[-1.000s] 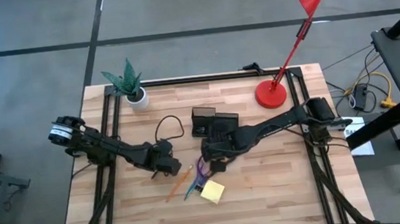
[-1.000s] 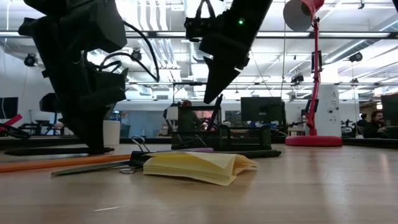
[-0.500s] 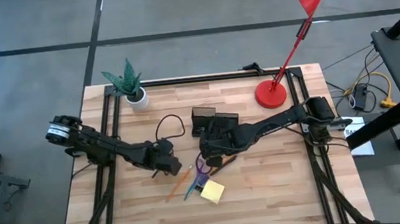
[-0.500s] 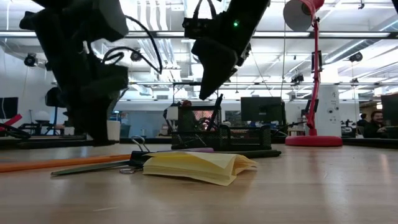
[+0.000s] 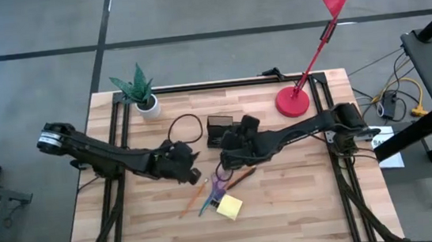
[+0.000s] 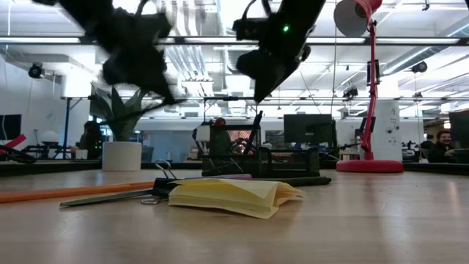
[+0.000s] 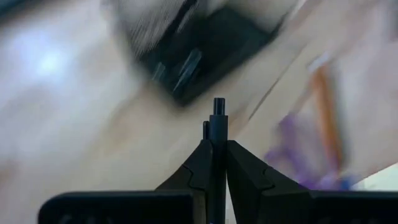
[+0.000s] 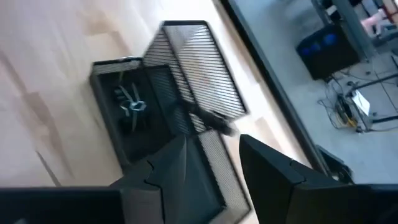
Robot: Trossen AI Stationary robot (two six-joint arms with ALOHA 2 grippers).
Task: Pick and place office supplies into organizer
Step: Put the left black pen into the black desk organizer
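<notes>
Sticky-note pad [image 6: 234,196] nearest low camera, well in front of organizer [image 6: 253,152]. Scissors [image 5: 219,189] and orange pencil [image 5: 192,198] just beside pad, same side of organizer. Left gripper [image 7: 216,134] pinched tight on thin dark pen [image 7: 217,118], hanging off organizer's left-front. Right gripper [image 8: 211,152] spread apart, empty, right above organizer. Plant [image 5: 138,89] and red lamp [image 5: 293,100] on either side of organizer, slightly further back.

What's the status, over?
Left end effector shut on pen, nearing organizer. Right end effector open, empty, above organizer. Pad, scissors on table.
</notes>
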